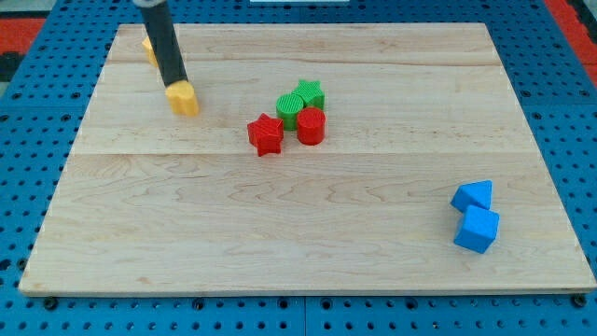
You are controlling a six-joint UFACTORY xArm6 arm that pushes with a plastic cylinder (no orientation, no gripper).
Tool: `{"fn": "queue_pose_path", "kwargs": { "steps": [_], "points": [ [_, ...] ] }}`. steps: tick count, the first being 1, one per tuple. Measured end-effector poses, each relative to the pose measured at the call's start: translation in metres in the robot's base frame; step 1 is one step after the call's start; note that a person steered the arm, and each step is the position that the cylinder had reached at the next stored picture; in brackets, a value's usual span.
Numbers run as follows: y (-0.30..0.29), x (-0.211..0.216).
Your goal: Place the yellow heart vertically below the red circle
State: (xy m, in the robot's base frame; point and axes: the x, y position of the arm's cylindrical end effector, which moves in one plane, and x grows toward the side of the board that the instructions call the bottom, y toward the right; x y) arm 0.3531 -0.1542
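Observation:
The yellow heart (pixel 185 99) lies at the board's upper left. My tip (pixel 174 85) touches its top-left edge, with the dark rod rising to the view's top. The red circle (pixel 311 125) sits near the board's middle, to the right of the heart and a little lower. It touches a green circle (pixel 290 109) and a green star (pixel 309 93) above it. A red star (pixel 266 133) lies just left of the red circle.
A second yellow block (pixel 148 49) shows partly behind the rod near the top left edge. A blue triangle (pixel 474 194) and a blue cube-like block (pixel 477 229) sit at the lower right. The wooden board (pixel 298 252) lies on a blue pegboard.

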Motion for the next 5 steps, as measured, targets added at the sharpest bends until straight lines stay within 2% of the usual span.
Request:
{"fn": "queue_pose_path", "kwargs": {
  "steps": [1,2,3,4,5],
  "points": [
    [0.012,0.072],
    [0.05,0.113],
    [0.01,0.118],
    [0.051,0.154],
    [0.166,0.174]
  ]
}}
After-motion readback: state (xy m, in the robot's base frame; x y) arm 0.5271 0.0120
